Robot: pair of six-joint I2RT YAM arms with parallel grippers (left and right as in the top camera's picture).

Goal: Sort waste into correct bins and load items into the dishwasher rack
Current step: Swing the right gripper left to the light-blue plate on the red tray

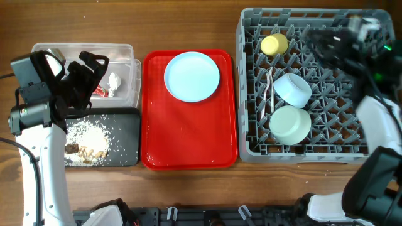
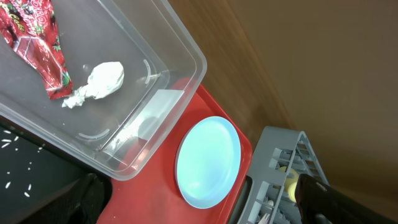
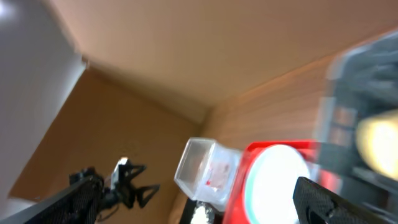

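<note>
**A Tilted, Blurred Scene**

The right gripper (image 3: 199,186) is seen spread wide, with its dark fingers (image 3: 333,202) at the two lower corners and nothing between them. A clear tub (image 3: 194,163) is shown holding a red wrapper (image 3: 217,176), just beside a red tray (image 3: 273,149) on which a light-blue plate (image 3: 277,180) lies. At the right, a grey rack (image 3: 360,74) and a yellow cup (image 3: 379,140) are smeared by blur.

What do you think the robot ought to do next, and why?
Probably the right tool, open over the rack, should swing over toward the blue plate: it is the only dish not yet racked, lying on the red tray.
</note>
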